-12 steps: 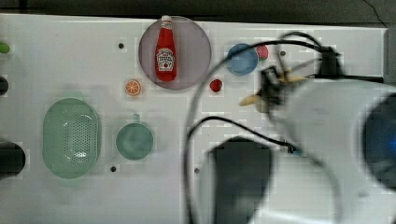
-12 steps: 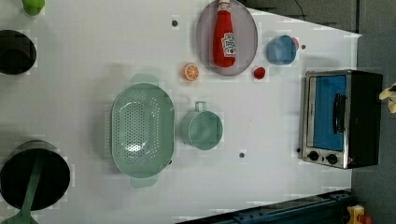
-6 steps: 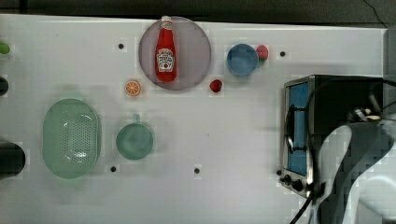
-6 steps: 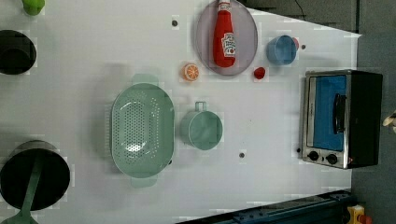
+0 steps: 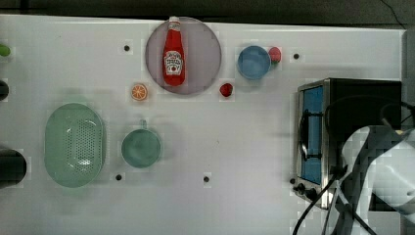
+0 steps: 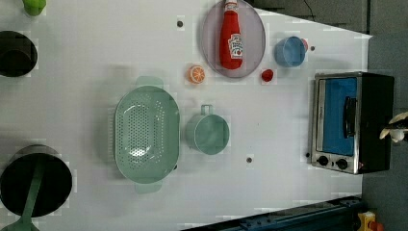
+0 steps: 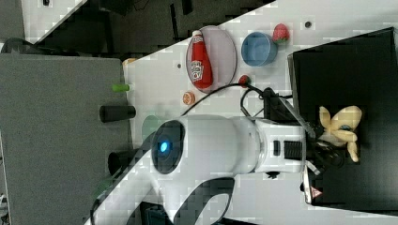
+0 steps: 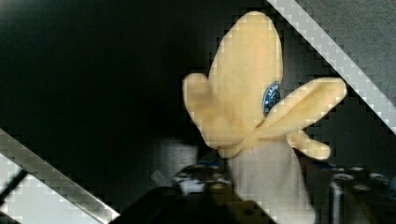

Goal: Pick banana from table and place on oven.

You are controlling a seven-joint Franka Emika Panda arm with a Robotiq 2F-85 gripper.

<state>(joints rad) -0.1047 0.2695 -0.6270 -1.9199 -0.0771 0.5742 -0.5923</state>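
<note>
Landmark: the oven (image 5: 362, 142), a boxy toaster oven with a black top, silver frame and blue glass door, standing at the end of the white table (image 5: 235, 147) that lies at the top view's right.

Banana: the banana (image 7: 340, 129), pale yellow with splayed peel flaps, is over the oven's black top, toward the side away from the door. In the left view it peeks in just past the oven's far edge (image 6: 395, 130).

Hand: the gripper (image 7: 328, 140) reaches in over the oven top with the banana's lower end at its tip. The wrist view shows that pale end running down into the gripper's dark parts while the flaps (image 8: 252, 93) fan out beyond, so I judge it closed on the banana, though the fingers themselves are hard to make out.

Contact with oven: I cannot tell whether the banana rests on the black top or hangs a little above it.

Done so far: the banana is off the table and carried above the oven.

Left to do: lower it if it is not yet down, let go, then lift clear.

Risk: the soft flaps may catch on the fingers at release.

Other things: a ketchup bottle (image 5: 174, 58) on a round plate (image 5: 205, 54), well away from the oven.
</note>
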